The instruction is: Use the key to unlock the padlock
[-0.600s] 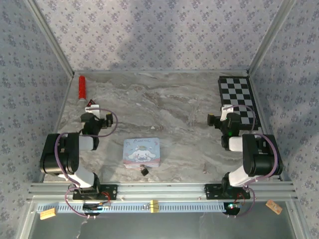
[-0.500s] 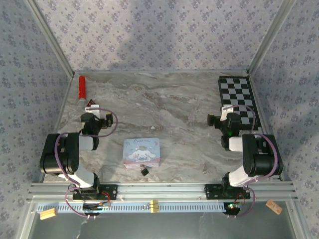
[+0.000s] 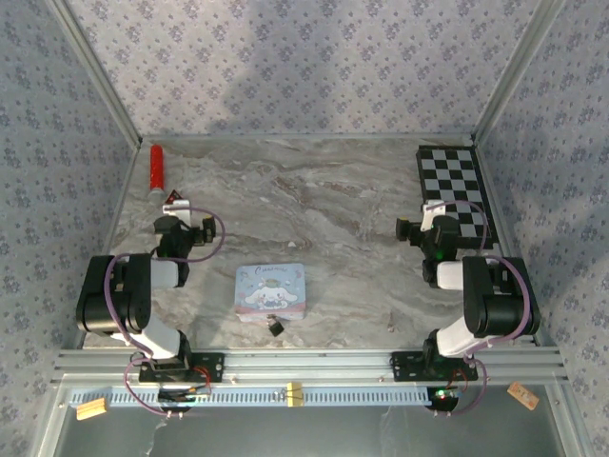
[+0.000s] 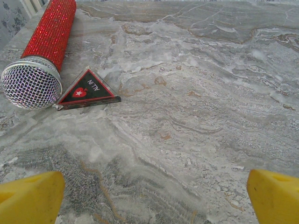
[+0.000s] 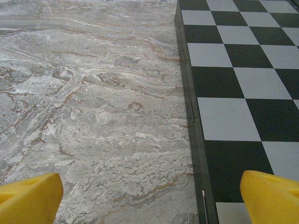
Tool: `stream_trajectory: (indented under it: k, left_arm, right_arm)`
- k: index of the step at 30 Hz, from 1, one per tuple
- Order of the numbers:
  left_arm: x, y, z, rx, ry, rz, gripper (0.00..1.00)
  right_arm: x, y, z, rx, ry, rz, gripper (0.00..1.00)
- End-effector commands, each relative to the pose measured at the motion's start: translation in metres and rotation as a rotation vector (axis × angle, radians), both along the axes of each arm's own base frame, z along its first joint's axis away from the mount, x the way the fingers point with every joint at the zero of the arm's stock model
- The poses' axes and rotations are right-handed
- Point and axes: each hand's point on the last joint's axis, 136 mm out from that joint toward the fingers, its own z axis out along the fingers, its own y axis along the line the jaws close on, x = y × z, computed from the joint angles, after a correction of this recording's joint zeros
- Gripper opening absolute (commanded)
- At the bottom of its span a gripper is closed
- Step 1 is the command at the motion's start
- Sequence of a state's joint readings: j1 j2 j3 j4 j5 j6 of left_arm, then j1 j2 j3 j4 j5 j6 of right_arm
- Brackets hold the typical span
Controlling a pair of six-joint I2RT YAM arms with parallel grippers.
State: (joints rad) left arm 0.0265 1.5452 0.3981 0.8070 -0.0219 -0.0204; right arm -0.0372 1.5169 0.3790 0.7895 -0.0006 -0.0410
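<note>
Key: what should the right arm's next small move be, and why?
Probably draw the open right gripper back toward the key, lying near the table's near edge; the gripper now points at the checkerboard, empty.

Bright, even light. A faint broad shadow dims the back wall [image 3: 257, 86] left of the chessboard [image 3: 455, 190]. The wrist views are sharp, the overhead view softer.

top: high, rear, facing down | wrists: low, close, fwd | shared: tabletop [image 3: 333, 209], prob.

Robot test booth; wallpapered panels [image 3: 304, 67], aluminium frame [image 3: 314, 363], marbled tabletop [image 3: 324, 200].
</note>
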Motion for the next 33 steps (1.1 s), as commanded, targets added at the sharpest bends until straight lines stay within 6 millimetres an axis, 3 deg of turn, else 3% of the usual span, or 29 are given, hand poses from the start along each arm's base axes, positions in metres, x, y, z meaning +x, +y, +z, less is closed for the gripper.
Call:
stream_trajectory:
  k: [1, 10, 15, 19, 22, 26, 30, 33]
  left_arm:
    - [0.006, -0.001, 0.011, -0.017, -0.030, -0.008, 1.00]
    - [0.005, -0.002, 0.014, 0.031, -0.033, 0.019, 1.00]
    - [-0.012, -0.009, 0.038, 0.107, -0.107, 0.039, 1.00]
    - [-0.029, -0.024, 0.059, 0.168, -0.068, 0.009, 1.00]
    - [-0.047, -0.027, 0.080, 0.112, -0.098, 0.024, 1.00]
    - [-0.073, -0.023, 0.113, -0.037, -0.153, 0.077, 1.00]
    - [-0.104, 0.007, 0.138, -0.267, -0.185, 0.321, 1.00]
    - [-0.145, 0.039, 0.137, -0.417, -0.146, 0.586, 1.00]
  right_arm:
    - [0.005, -0.001, 0.006, 0.011, -0.018, -0.001, 0.99]
    - [0.005, 0.000, 0.006, 0.006, -0.019, -0.002, 0.99]
    - [0.003, 0.001, 0.015, -0.040, -0.032, -0.025, 0.99]
    - [-0.006, 0.015, 0.035, -0.095, -0.043, 0.009, 0.99]
    - [-0.017, 0.025, 0.051, -0.049, -0.040, 0.032, 0.99]
    - [-0.029, 0.047, 0.091, 0.090, -0.038, 0.108, 0.99]
    - [-0.048, 0.066, 0.136, 0.226, -0.054, 0.159, 0.99]
    - [-0.066, 0.053, 0.160, 0.360, -0.040, 0.026, 0.99]
